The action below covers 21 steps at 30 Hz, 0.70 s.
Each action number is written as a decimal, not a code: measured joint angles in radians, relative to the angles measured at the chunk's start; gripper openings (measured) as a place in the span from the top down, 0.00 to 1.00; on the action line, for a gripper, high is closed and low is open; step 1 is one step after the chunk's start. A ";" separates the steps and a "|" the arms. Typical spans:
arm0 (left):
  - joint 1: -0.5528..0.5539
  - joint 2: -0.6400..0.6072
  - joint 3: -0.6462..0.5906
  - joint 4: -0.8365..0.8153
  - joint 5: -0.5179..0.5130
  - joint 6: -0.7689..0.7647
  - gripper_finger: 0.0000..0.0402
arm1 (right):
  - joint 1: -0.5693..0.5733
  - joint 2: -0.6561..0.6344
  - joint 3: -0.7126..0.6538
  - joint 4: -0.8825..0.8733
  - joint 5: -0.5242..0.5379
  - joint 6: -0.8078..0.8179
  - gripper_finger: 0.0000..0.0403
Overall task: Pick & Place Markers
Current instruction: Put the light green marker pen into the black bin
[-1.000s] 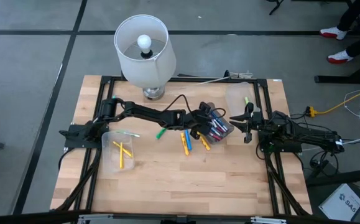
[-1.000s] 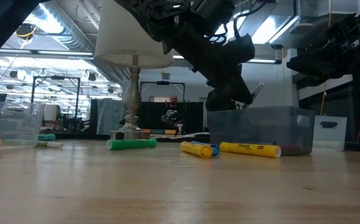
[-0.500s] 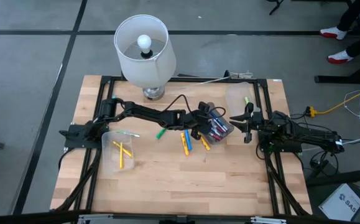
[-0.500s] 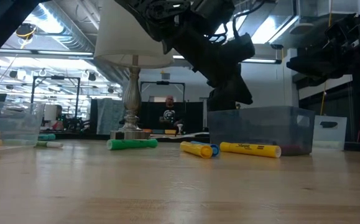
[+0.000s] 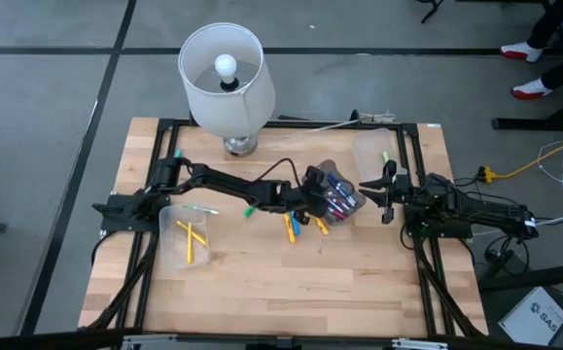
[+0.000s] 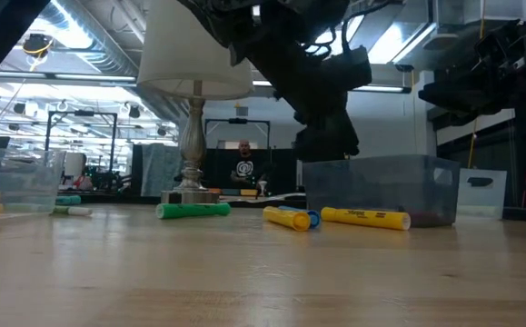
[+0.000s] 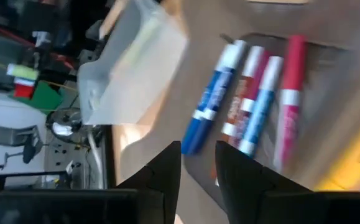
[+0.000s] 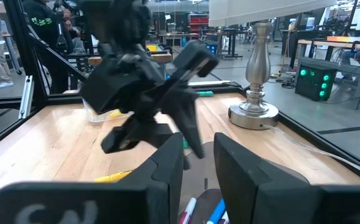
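Left wrist view gives me blue, red and pink capped markers [image 7: 252,102] lying side by side in the smoky bin [image 5: 337,194], with my left gripper [image 7: 198,163] just above them, fingers parted and holding nothing. From overhead I see more markers loose on the wood: a green one [image 5: 251,208], a blue-and-yellow pair [image 5: 291,224], another yellow [image 5: 319,223]. Two yellow ones sit in the clear bin [image 5: 186,238] near the left edge. My right gripper [image 5: 379,194] waits beside the smoky bin, fingers slightly apart, empty. I have bare table [image 5: 291,282] along the near side.
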 joint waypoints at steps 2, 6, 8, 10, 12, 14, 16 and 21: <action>-0.013 -0.003 0.000 -0.032 0.015 -0.006 0.77 | 0.000 0.000 0.000 0.000 0.000 0.000 0.78; -0.032 -0.013 -0.001 -0.096 0.031 -0.033 0.76 | 0.000 0.000 0.000 0.000 0.000 0.000 0.78; -0.036 -0.021 -0.001 -0.112 0.026 -0.062 0.76 | 0.000 0.000 0.000 0.000 0.000 0.000 0.78; -0.036 -0.036 -0.001 -0.126 0.037 -0.093 0.77 | 0.000 0.000 0.000 0.001 0.000 0.000 0.78; -0.033 -0.062 -0.001 -0.131 0.059 -0.118 0.77 | 0.000 0.000 0.000 0.000 0.000 0.000 0.78; -0.028 -0.085 0.000 -0.113 0.084 -0.130 0.77 | 0.000 0.000 0.000 0.001 0.000 0.000 0.78; -0.024 -0.113 0.000 -0.120 0.103 -0.138 0.78 | 0.000 0.000 0.000 0.000 0.000 0.000 0.78; -0.019 -0.169 0.000 -0.163 0.119 -0.152 0.77 | 0.000 0.000 0.000 0.000 0.000 0.000 0.78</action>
